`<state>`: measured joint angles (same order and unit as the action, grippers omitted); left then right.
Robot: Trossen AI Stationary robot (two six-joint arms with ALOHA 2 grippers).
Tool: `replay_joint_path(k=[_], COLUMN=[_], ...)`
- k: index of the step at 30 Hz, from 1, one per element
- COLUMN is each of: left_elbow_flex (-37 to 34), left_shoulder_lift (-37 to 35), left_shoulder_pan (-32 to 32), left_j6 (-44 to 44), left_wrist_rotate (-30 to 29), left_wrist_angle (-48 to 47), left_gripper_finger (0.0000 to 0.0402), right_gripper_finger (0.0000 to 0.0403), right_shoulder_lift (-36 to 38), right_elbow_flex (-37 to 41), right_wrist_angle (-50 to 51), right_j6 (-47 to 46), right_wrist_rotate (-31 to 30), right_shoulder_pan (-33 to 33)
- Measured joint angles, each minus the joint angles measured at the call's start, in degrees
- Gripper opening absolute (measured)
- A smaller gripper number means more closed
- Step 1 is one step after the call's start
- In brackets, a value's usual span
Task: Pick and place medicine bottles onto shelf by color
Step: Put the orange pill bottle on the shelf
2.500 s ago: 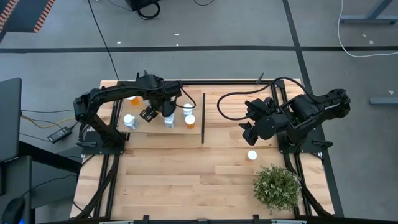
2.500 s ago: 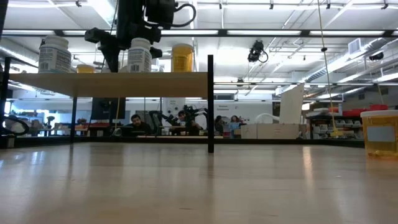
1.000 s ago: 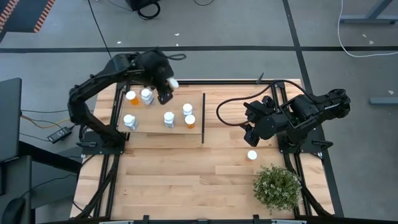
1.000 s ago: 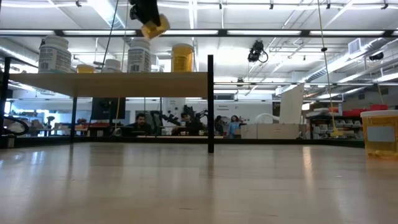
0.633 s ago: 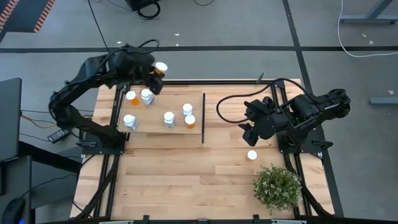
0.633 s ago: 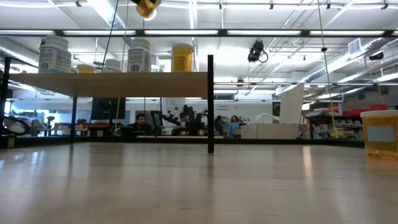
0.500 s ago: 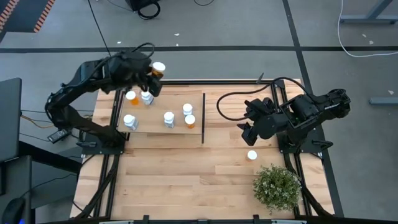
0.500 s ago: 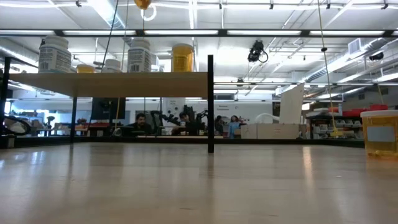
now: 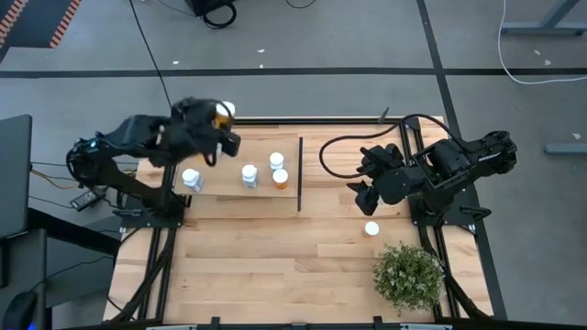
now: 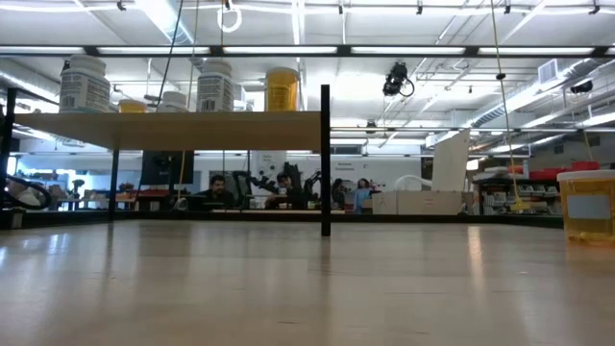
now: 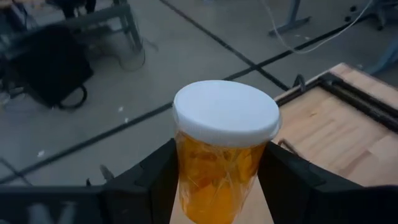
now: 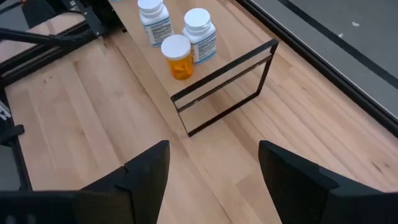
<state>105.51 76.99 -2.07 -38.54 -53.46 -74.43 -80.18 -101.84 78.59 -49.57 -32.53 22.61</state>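
Overhead: a plank table (image 9: 275, 266) w/ two dark arms. At the near right corner sits a bushy potted plant (image 9: 409, 276), & just beside it, toward the arms, one white-capped bottle (image 9: 371, 229) stands alone on the tabletop. A thin black divider (image 9: 300, 172) runs along the shelf's right edge, between shelf & right arm.

The shelf (image 9: 220, 189), a light-wood panel on the table's left half, carries upright bottles: a white one (image 9: 192, 179) at its left, a white one (image 9: 249, 174) mid-shelf, then a white bottle (image 9: 277, 161) touching or just beside an orange bottle (image 9: 280, 178) near the divider. The left arm covers the shelf's far-left part.

The left gripper (image 9: 220, 117) is raised above the table's far-left edge, clenched on an orange held bottle (image 11: 224, 149): a finger presses each side of its body. Its long axis runs across the fingers, white cap up.

The right gripper (image 9: 360, 195) waits right of the divider, fingers spread, nothing between them.

Low view: shelf bottles all upright; people sit far behind.
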Motion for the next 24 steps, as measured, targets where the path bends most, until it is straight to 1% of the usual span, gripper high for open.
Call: replay_joint_path(k=[8,11,14,16,20,24], left_elbow_flex=[-16.51,-21.61,-26.01,-28.62,-34.46,-41.36], left_shoulder_lift=[-4.41,-5.71,-6.48,-6.47,-6.49,-6.49], left_shoulder_pan=[-6.99,-9.36,-11.74,-12.90,-14.25,-16.16], left_j6=[-17.84,-24.57,-30.13,-33.07,-40.07,-47.42], left_wrist_rotate=[-4.77,-8.35,-11.95,-12.71,-13.35,-15.99], left_wrist_angle=[0.35,0.42,0.48,0.53,1.67,5.22], left_gripper_finger=[0.0201,0.0197,0.0197,0.0201,0.0204,0.0201], right_gripper_finger=[0.0253,0.0253,0.0253,0.0253,0.0253,0.0253], right_shoulder_lift=[0.00,0.00,0.00,0.00,0.00,0.00], right_elbow_flex=[0.00,0.00,0.00,0.00,0.00,0.00], right_wrist_angle=[0.21,1.48,3.58,4.41,5.49,5.95], right_j6=[-3.14,-4.75,-8.47,-9.99,-9.05,-7.20], right_wrist_rotate=[0.07,0.48,0.65,0.74,1.66,2.38], right_shoulder_pan=[0.02,0.02,0.00,0.00,0.02,0.02])
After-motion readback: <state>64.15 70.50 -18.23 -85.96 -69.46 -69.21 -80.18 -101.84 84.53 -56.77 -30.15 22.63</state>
